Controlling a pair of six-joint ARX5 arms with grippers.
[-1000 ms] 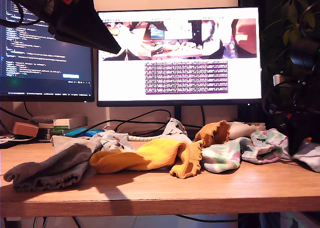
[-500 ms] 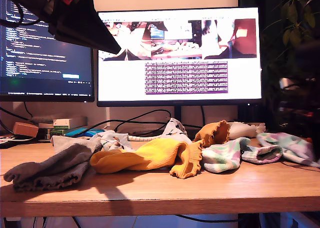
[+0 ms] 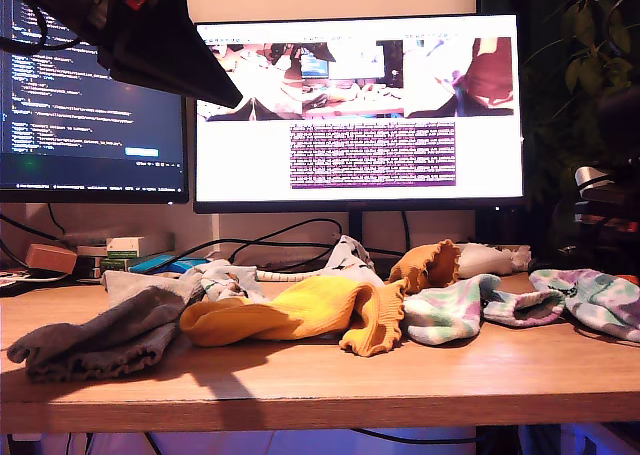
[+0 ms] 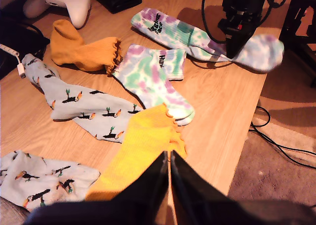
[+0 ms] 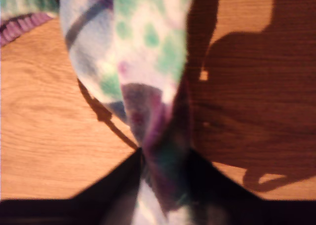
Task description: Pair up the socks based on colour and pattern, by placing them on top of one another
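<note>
Clamped on a blotched green-purple-white sock [image 5: 143, 67]: my second gripper [image 5: 160, 178], jaws pinched tight around a gathered fold of the fuzzy fabric, the rest of it fanning out above the wooden tabletop [image 5: 44, 136]. Seen in the first wrist view as a dark arm over the far end of that same sock [image 4: 256, 49], which stretches across the tabletop [image 4: 227, 106] with its printed cuff toward the other socks; in the exterior view, that sock [image 3: 595, 300] draped at the exterior view's right edge. Next to it, a second blotched sock [image 4: 153, 79], lying flat, its toe touching the cuff of a bright yellow sock [image 4: 138, 151]. Pressed together with nothing between the jaws: my first gripper [image 4: 169, 170], hanging above that yellow sock. Behind the blotched one, a mustard sock with a frilly cuff [image 4: 84, 49], bunched. Beside the yellow sock, a pale grey-blue sock printed with small figures [image 4: 81, 104], and another of the same print [image 4: 42, 178] near the view's edge. Beyond the mustard sock, a white game controller [image 4: 61, 2]. In the exterior view, a grey ribbed sock [image 3: 105, 335] heaped at the exterior view's left, just beside the yellow sock [image 3: 290, 310], with two lit monitors [image 3: 360, 110] behind.
</note>
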